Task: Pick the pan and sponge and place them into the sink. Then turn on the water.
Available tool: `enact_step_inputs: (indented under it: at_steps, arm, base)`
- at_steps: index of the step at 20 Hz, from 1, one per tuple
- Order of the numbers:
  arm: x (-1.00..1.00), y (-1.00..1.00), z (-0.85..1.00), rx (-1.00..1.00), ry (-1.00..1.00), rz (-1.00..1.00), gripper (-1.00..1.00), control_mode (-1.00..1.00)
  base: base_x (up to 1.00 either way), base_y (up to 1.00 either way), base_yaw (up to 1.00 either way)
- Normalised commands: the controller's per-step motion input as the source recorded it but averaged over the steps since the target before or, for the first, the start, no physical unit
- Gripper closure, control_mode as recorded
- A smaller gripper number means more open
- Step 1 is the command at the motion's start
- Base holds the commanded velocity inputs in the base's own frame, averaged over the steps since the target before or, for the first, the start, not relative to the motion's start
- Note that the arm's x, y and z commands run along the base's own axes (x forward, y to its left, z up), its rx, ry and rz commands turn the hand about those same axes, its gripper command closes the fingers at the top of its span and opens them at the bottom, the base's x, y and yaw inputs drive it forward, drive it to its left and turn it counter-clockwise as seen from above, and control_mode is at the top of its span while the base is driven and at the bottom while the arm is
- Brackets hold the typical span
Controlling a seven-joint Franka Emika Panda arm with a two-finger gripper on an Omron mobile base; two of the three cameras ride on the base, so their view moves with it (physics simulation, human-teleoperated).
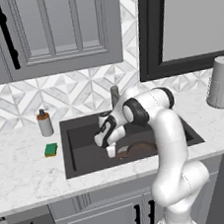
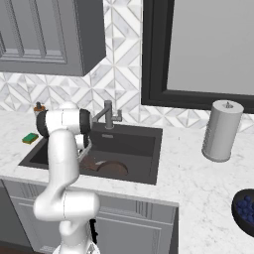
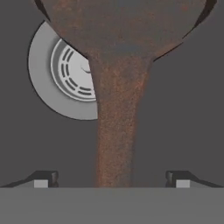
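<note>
Fingers (image 3: 112,179) spread wide, straddling pan (image 3: 118,113) handle in sink (image 1: 82,157); lifting crookedly risks snagging handle, dragging pan.

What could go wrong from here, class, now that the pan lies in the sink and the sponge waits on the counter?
1. The open gripper straddles the pan handle; lifting crookedly might snag it.
2. The pan partly covers the drain, perhaps slowing drainage.
3. The soap dispenser stands near the sponge; reaching might topple it.
</note>
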Motion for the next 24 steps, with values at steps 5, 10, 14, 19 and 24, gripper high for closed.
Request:
enact_step_inputs:
  at_steps: [5,10,14,19,24]
  arm:
    - [-0.07,0.0,0.95,0.03,0.0,0.0,-1.0,-1.0]
    - [-0.15,0.0,0.7,0.0,0.0,0.01,-1.0,-1.0]
    - [-0.04,0.04,0.1,0.0,0.0,0.04,-1.0,-1.0]
    - [0.0,0.0,0.0,0.0,0.0,0.0,-1.0,-1.0]
    - [-0.02,0.07,0.08,0.01,0.0,0.25,-1.0,-1.0]
  base:
    - [0.0,0.0,0.0]
    - [0.0,0.0,0.0]
    - [0.0,0.0,0.0]
    - [0.0,0.0,0.0]
    - [0.0,0.0,0.0]
